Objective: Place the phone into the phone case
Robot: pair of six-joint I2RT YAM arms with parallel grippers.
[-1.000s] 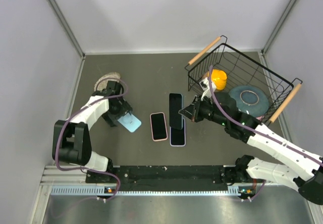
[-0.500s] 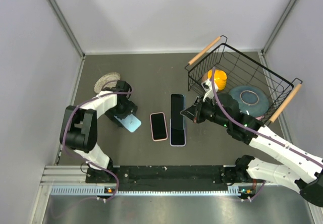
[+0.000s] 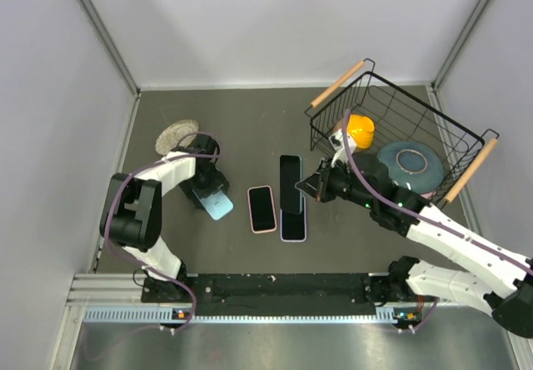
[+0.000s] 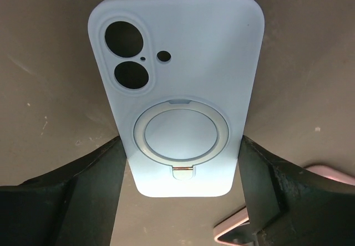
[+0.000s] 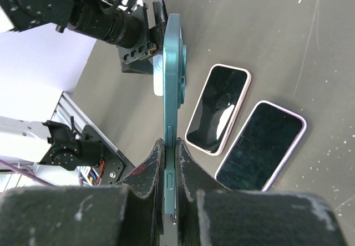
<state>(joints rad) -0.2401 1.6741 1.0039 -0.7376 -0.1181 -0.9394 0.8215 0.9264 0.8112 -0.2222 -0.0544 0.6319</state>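
Note:
A light blue phone case (image 3: 219, 205) lies back-up on the dark table, its camera holes and ring stand facing the left wrist view (image 4: 177, 85). My left gripper (image 3: 210, 195) straddles the case's lower end (image 4: 182, 149), its black fingers (image 4: 94, 185) pressed against both long edges. My right gripper (image 3: 314, 185) is shut on a teal phone (image 3: 290, 182), held roughly flat above the table. In the right wrist view this phone (image 5: 172, 74) rises from between the jaws of the gripper (image 5: 170, 146), pointing towards the left arm.
Two other phones lie screen-up mid-table, one in a pink case (image 3: 261, 208) and one in a lilac case (image 3: 293, 227). A wire basket (image 3: 379, 82) at the back right holds an orange object (image 3: 360, 127) and a blue-grey plate (image 3: 410, 162). A pale round pad (image 3: 175, 133) lies far left.
My left gripper has dropped over the blue case and its fingers have narrowed onto its edges. The right arm with the teal phone has barely shifted.

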